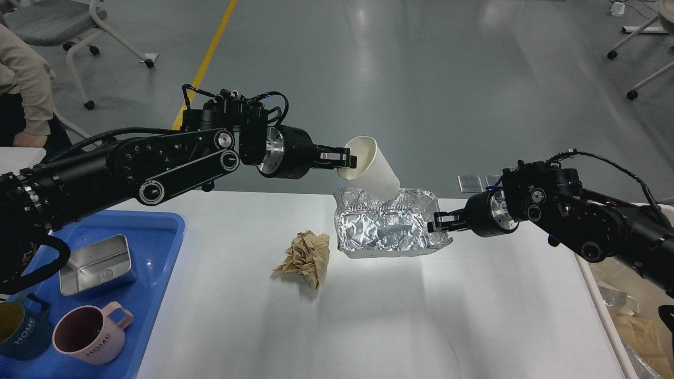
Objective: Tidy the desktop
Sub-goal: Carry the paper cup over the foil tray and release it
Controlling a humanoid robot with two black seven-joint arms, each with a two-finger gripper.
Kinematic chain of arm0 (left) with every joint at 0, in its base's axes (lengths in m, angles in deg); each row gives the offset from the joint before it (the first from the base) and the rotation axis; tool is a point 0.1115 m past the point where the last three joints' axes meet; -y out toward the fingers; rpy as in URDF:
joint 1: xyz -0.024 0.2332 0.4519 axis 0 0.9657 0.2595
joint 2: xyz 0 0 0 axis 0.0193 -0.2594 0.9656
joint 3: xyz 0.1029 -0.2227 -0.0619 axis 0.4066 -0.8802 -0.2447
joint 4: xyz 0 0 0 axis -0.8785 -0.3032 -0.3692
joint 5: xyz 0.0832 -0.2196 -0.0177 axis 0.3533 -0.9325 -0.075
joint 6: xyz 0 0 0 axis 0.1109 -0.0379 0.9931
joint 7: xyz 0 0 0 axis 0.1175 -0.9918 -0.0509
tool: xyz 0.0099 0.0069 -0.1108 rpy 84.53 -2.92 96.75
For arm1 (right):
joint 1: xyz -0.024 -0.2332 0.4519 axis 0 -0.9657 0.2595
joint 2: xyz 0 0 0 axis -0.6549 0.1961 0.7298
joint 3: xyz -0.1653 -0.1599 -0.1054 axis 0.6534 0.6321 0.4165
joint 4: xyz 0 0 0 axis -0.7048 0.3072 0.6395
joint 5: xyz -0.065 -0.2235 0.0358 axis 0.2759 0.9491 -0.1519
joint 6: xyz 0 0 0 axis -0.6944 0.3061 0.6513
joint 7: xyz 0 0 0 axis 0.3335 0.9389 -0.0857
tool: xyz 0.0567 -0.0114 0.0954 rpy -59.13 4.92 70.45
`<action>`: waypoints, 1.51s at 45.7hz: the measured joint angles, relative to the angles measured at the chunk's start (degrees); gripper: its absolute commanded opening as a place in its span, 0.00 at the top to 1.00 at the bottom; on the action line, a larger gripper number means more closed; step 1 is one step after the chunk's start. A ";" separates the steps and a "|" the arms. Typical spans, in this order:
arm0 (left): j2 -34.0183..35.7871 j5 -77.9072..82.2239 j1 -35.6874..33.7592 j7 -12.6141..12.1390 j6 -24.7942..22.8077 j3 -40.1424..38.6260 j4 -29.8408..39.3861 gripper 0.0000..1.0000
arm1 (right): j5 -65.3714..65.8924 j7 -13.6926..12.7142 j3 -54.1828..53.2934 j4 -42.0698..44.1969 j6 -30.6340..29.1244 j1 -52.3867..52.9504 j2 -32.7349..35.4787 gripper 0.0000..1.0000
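Observation:
The white desktop [421, 316] fills the lower view. My left gripper [347, 159] is shut on the rim of a white paper cup [373, 168], held tilted in the air over the far left edge of a crumpled aluminium foil tray [389, 227]. My right gripper [436, 225] is shut on the right rim of that foil tray, which is held up above the desktop. A crumpled brown paper ball [306, 257] lies on the desktop left of the tray.
A blue tray [158, 247] at the left holds a metal tin [95, 264], a pink mug [89, 336] and a dark green mug [18, 331]. A beige bin [632, 321] with waste stands off the right edge. A person [23, 89] sits far left.

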 measured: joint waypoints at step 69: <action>-7.91 0.53 -0.87 -0.86 0.39 9.18 -8.83 0.76 | 0.17 -0.24 2.90 -0.62 -0.22 3.74 -3.32 1.00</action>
